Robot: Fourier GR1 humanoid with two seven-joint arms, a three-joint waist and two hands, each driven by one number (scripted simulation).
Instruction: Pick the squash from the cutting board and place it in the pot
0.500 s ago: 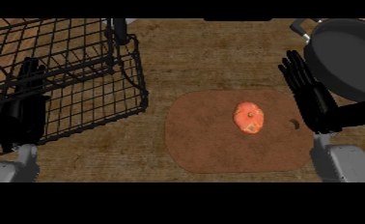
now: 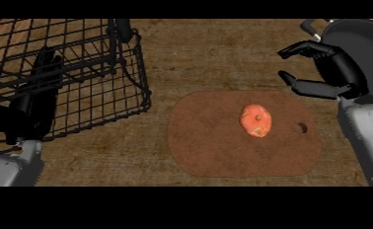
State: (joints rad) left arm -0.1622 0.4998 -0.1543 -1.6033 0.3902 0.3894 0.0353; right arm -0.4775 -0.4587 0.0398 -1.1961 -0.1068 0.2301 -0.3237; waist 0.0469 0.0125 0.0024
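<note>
Brown wood-grain counter (image 2: 218, 55) fills the view, carrying everything in sight. At its left edge the left hand (image 2: 40, 90) rests open, fingers straight and pointing up, holding nothing; it shows against a black wire basket (image 2: 109, 75) that takes up the counter's left part. Right of the basket, toward the counter's near edge, lies a rounded brown board (image 2: 211, 149) with a small hole near its right edge.

On the board, right of its middle and near its far edge, sits the squash (image 2: 256, 120): a small orange oval, its long axis running from the far edge toward the near edge, tilted only slightly. A small dark spot, probably the stem, shows on top. It looks light, stiff and smooth-skinned, so likely a little slippery and apt to roll sideways across its short axis. The best hold would be across the narrow waist, fingers on one long side and thumb on the other.

Above the board's far right corner hangs the right hand (image 2: 331, 75), fingers part-curled and spread from the thumb, with nothing between them, apart from the squash. Behind it, at the counter's far right corner, is the dark pot (image 2: 357, 33).
</note>
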